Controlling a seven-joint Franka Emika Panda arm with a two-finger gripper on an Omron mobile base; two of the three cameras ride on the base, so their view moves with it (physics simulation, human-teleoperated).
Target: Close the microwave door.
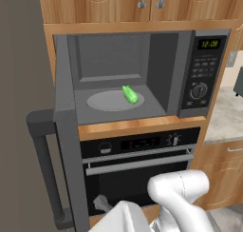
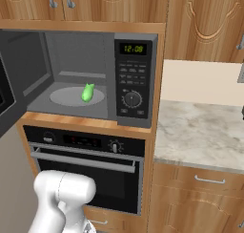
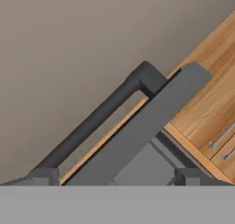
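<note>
Microwave door swung wide open, edge-on at left of microwave, bar handle on outer face. Green item on turntable inside cavity. Oven below. Gripper low, close to door edge; finger tips just peek up, jaw spread cannot tell. Advice: get hand onto outer face near handle, push in arc about hinge, steady contact, avoid snagging handle.
</note>
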